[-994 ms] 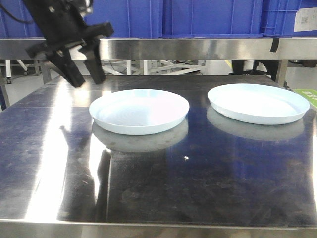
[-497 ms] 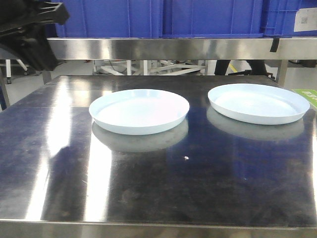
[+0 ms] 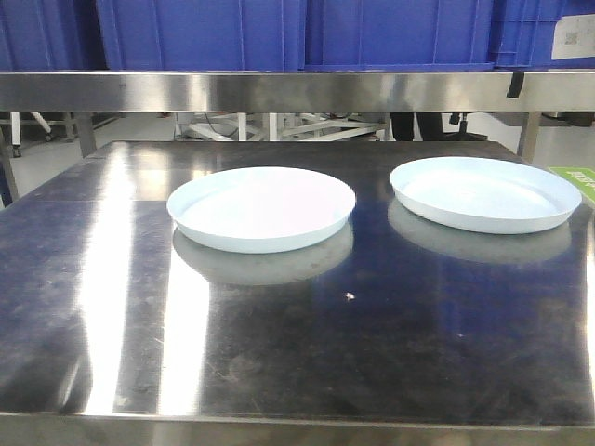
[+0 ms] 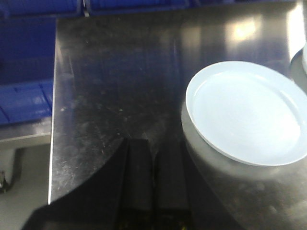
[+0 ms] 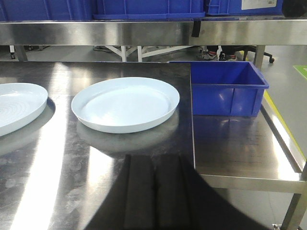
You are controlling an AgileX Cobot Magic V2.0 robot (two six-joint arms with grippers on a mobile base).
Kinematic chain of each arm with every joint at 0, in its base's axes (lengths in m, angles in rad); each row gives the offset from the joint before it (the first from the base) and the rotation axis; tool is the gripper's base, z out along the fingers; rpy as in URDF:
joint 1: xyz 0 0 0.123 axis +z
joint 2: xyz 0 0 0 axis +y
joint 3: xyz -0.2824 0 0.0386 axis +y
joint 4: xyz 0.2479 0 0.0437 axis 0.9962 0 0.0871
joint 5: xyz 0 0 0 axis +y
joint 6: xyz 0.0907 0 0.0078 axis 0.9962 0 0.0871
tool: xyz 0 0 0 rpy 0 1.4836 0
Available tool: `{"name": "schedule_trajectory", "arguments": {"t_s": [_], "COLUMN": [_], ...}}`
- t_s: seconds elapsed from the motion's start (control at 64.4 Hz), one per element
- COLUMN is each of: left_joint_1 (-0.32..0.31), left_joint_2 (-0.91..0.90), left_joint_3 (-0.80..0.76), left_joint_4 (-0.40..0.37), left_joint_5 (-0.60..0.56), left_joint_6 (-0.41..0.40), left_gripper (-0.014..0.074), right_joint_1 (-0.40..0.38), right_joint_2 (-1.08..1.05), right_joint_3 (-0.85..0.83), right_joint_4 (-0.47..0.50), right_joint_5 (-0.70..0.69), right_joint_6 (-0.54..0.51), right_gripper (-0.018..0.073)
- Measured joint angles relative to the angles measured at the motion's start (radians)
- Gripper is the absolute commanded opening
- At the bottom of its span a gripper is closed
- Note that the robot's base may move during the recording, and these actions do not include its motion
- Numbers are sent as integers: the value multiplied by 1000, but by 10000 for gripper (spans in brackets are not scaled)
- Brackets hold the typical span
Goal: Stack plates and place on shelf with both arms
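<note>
Two pale blue-white plates lie apart on the steel tabletop, the left plate (image 3: 261,206) near the middle and the right plate (image 3: 485,191) further back right. Behind and above them runs the shelf front rail (image 3: 307,91). Neither gripper shows in the front view. My left gripper (image 4: 154,143) is shut and empty, hovering over bare table to the left of the left plate (image 4: 249,117). My right gripper (image 5: 154,158) is also shut and empty, just in front of the right plate (image 5: 125,104). The left plate's edge (image 5: 19,103) shows at that view's left.
Blue crates (image 3: 372,32) sit on the shelf. An open blue crate (image 5: 228,86) stands on a lower steel surface past the table's right edge (image 5: 193,120). The table's left edge (image 4: 52,143) drops off beside my left gripper.
The left arm, open-jawed over the table's back left a second ago, has pulled away to the left and out of the front view. Both plates stay where they were.
</note>
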Motion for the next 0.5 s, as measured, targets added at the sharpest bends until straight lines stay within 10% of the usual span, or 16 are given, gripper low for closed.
{"name": "schedule_trajectory", "arguments": {"t_s": [0.497], "left_joint_1": [29], "left_joint_2": [-593], "left_joint_3": [290], "left_joint_4": [56], "left_joint_5": [-96], "left_joint_6": [0], "left_gripper": [82], "right_joint_1": [0], "right_joint_2": [0], "right_joint_3": [0], "right_joint_4": [0], "right_joint_5": [0], "right_joint_6": [0], "right_gripper": [55]}}
